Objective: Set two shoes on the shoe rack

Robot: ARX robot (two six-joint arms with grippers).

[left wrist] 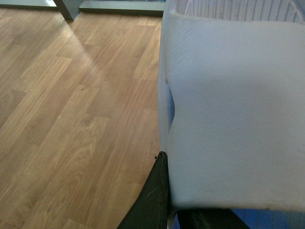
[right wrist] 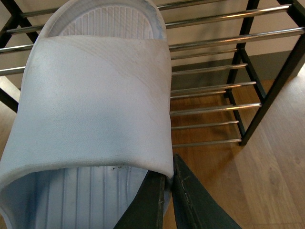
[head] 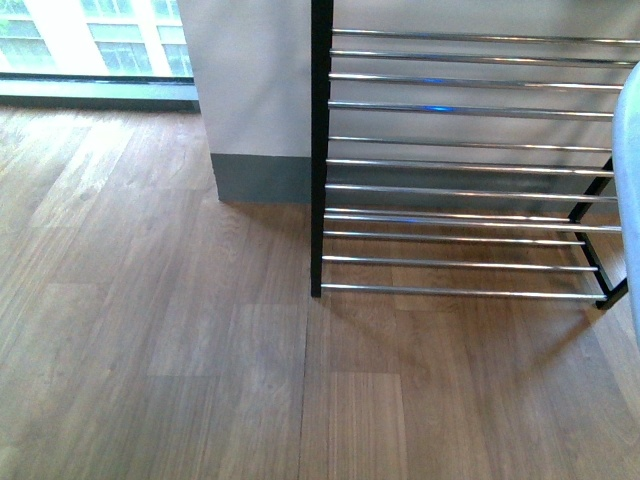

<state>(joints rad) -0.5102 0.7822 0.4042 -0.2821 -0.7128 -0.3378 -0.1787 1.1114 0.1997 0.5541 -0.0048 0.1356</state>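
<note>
Both shoes are pale blue-white slides with a wide strap and ribbed footbed. My right gripper (right wrist: 169, 191) is shut on one shoe (right wrist: 95, 95), its dark fingers (right wrist: 145, 205) pinching the side edge under the strap. That shoe hangs in front of the shoe rack (right wrist: 214, 86), toe toward the chrome bars. In the front view a pale sliver of a shoe (head: 630, 200) shows at the right edge beside the shoe rack (head: 460, 190). My left gripper (left wrist: 171, 210) is shut on the other shoe (left wrist: 233, 119), above the wooden floor.
Wooden plank floor (head: 150, 330) spreads to the left and in front of the rack. A white pillar with a grey base (head: 255, 110) stands behind the rack's black left frame (head: 320, 150). A window (head: 90, 40) lies at the far left.
</note>
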